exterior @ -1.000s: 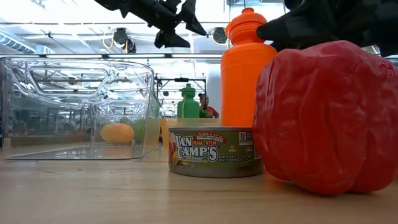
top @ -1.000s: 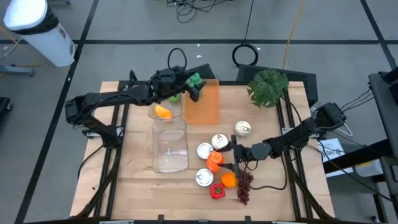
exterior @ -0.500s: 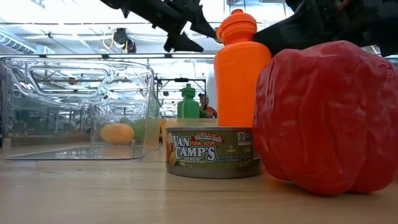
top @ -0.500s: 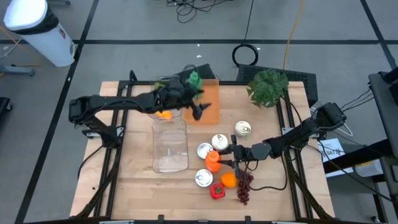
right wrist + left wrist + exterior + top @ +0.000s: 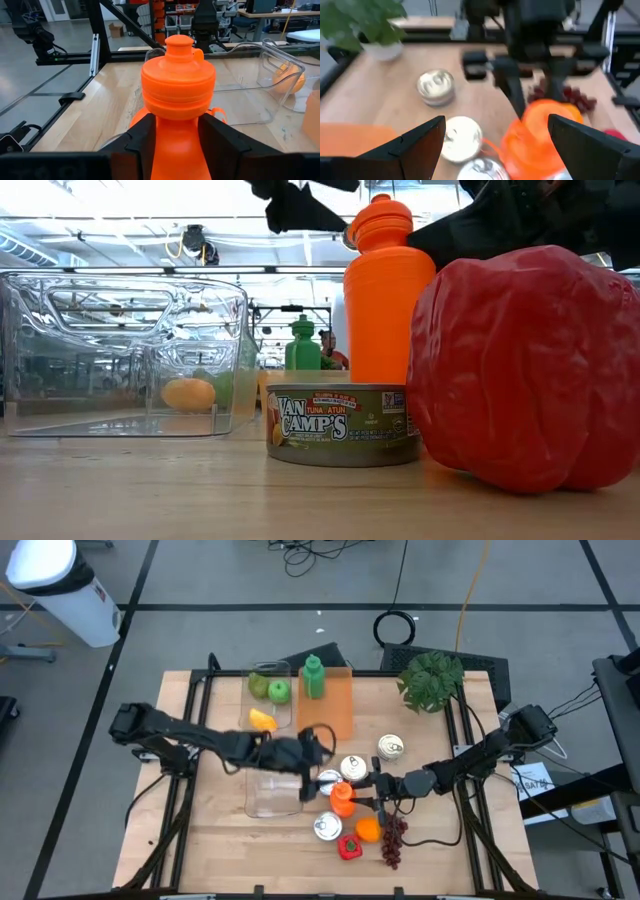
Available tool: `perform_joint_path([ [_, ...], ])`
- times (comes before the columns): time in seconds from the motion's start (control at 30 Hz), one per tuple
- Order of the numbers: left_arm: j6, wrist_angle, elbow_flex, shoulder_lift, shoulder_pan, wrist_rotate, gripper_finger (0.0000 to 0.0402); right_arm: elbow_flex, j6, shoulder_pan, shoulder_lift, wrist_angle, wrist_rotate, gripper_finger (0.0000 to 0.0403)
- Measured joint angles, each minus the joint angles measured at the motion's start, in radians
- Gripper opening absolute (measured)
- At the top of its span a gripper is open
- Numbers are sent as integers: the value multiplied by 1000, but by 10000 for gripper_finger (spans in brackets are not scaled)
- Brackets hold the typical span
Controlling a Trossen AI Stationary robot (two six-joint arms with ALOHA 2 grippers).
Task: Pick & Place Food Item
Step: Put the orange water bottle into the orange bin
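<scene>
An orange bottle (image 5: 343, 798) with a screw cap (image 5: 178, 80) stands upright among cans near the table's middle; it also shows in the low view (image 5: 385, 300). My right gripper (image 5: 366, 790) reaches in from the table's right and is shut on the orange bottle. My left gripper (image 5: 316, 754) hovers open above the far-right corner of a clear bin (image 5: 272, 776), just left of the orange bottle (image 5: 540, 137), and touches nothing. A red pepper (image 5: 349, 847), an orange fruit (image 5: 368, 830) and grapes (image 5: 393, 842) lie on the table near the front. My right gripper pinches the orange bottle's body just below its cap (image 5: 177, 131) between the two fingers (image 5: 142, 140). The fingers come in level from the table's right, one on each side. The bottle stands upright; the can in the low view hides its foot.
Several tuna cans (image 5: 352, 767) crowd round the bottle. At the far side a second clear bin (image 5: 268, 700) holds a yellow fruit and green apples, and a green bottle (image 5: 313, 678) stands on an orange board (image 5: 330, 710). A potted plant (image 5: 432, 678) stands far right.
My left gripper has swung from beside the green bottle at the far side toward the table's near edge and a little down. It has stayed open and now hangs beside the orange bottle. My right gripper has shut on the orange bottle, which shifted slightly sideways.
</scene>
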Motion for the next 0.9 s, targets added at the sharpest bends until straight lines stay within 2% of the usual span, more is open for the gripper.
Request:
perform_joint_path([
  [0.1,-12,0,0,46,-51,-47,360,0,0,0,0,-1,0,131],
  [0.33,-18,102,2,148,-107,-59,360,-2,-7,2,-1,-6,-5,132],
  [0.47,-14,178,1,171,-116,-46,360,-3,-2,2,-1,-4,-4,132],
  [0.9,-39,189,0,201,-96,-44,360,-2,2,0,0,-3,2,132],
])
